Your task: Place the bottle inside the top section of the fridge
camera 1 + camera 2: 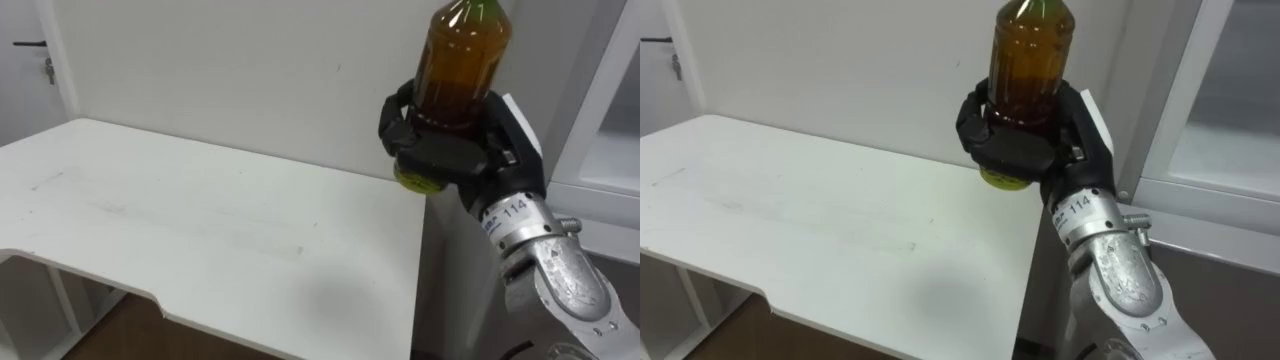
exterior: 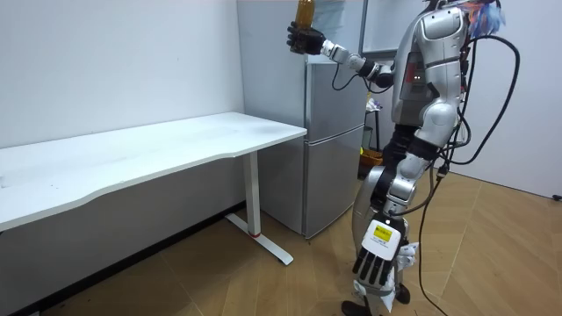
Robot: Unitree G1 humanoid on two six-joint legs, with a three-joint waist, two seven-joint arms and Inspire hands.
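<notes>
Room view has the right hand (image 2: 304, 39) curled round the bottle (image 2: 305, 12), raised above the table's (image 2: 176, 140) corner beside the fridge (image 2: 334, 132), so I'd keep that grip firm and level while the slack left hand (image 2: 376, 254), hanging low, stays clear of the open upper door (image 2: 332, 66).

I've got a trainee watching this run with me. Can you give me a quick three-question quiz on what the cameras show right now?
1. Multiple choice: where is the bottle?
A) lying on the floor
B) upright in the right hand, raised high
C) tipped over on a chair
2. True or false: the left hand grips the bottle.
3. Short answer: in the room view, what stands just past the end of the white table?

Key:
1. B.
2. False. It hangs open low beside the leg.
3. The grey fridge.
</notes>
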